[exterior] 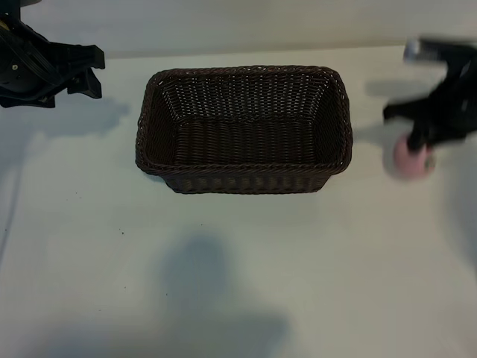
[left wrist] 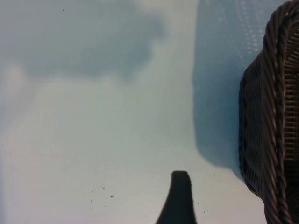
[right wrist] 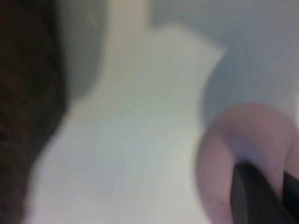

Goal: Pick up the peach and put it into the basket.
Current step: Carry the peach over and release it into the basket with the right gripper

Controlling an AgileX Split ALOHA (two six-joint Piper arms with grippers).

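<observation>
Risk entry: my right gripper (exterior: 417,153) is clamped on the peach (exterior: 412,159), out beyond the basket (exterior: 244,181)'s right end; I judge the round fruit could slip free in transit; left gripper (exterior: 83,68) parked, fingers apart.

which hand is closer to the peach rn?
Right. The right hand is at the peach, right of the basket, its fingers against the fruit. The left hand sits parked beyond the basket's far left corner.
</observation>
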